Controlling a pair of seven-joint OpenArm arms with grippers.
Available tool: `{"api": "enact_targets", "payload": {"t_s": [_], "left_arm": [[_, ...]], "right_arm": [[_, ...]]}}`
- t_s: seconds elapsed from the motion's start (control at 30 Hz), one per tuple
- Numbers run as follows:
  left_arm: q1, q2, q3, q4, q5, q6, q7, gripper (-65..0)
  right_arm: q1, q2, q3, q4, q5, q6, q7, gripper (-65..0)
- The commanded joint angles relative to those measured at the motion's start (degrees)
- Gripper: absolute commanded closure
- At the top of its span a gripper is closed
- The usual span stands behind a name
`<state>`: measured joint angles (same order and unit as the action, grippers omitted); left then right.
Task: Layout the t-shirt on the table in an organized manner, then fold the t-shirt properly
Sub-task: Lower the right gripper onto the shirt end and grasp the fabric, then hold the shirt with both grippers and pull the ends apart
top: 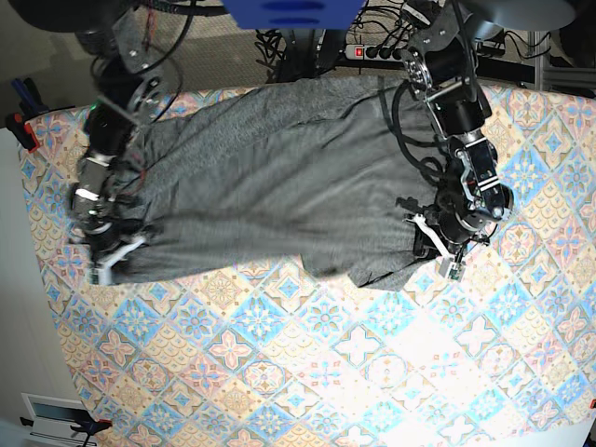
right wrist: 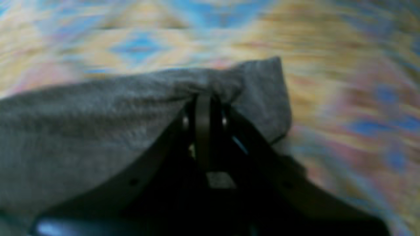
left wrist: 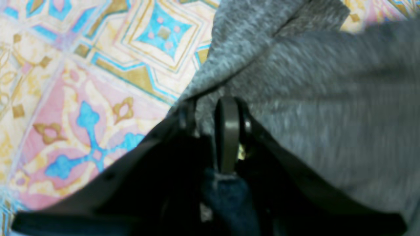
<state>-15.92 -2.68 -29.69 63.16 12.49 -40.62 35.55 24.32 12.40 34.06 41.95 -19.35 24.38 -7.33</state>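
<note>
A robotics lab or workshop: two arms work over a table (top: 307, 372) with a pastel tiled cloth, while tangled cables (top: 307, 37) and a power strip (top: 372, 51) lie beyond its far edge.

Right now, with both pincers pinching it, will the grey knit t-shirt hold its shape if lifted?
Probably not: the wrinkled grey knit t-shirt bunches at the left pincer and right pincer, so it looks floppy. Its middle would likely sag and drag across the patterned tablecloth.
</note>
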Motion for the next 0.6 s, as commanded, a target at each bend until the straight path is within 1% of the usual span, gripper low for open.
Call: {"api": "enact_targets", "payload": {"t_s": [0.0,0.07,0.1,0.23,0.37,0.47,0.5,0.57], "left_arm": [[0.0,0.3,0.1,-0.3,3.1,0.6,3.5,-12.2],[-0.8,0.3,0.2,-0.3,3.1,0.6,3.5,-12.2],[-1.2,0.3,0.2,-0.3,3.2,0.6,3.5,-12.2],[-1.5,0.3,0.7,-0.3,3.2,0.6,3.5,-12.2],[-1.4,0.3,4.0,-0.3,3.1,0.6,3.5,-12.2],[-1.4,0.3,4.8,-0.2,3.1,0.6,3.6,-12.2],[-1.5,0.3,4.8,-0.1,3.0,0.6,4.3,-12.2],[-1.7,0.3,4.8,1.3,2.4,0.6,7.6,-12.2]], "right_arm": [[2.0,1.2,0.2,-0.6,-0.2,-2.0,0.6,-0.8],[3.5,1.8,1.0,-2.6,-0.2,-3.9,0.9,-0.8],[4.0,1.9,2.6,-3.5,-0.2,-4.5,0.9,-0.8],[4.2,1.9,7.5,-4.2,-0.3,-4.6,0.9,-0.8],[4.0,1.9,7.7,-4.1,-0.3,-4.6,0.9,-0.8],[4.0,1.9,7.7,-4.0,-0.3,-4.6,0.9,-0.8],[4.0,1.9,7.7,-4.0,-0.3,-4.6,0.9,-0.8],[3.9,1.9,7.7,-4.0,-0.3,-4.6,0.9,-0.8]]}}
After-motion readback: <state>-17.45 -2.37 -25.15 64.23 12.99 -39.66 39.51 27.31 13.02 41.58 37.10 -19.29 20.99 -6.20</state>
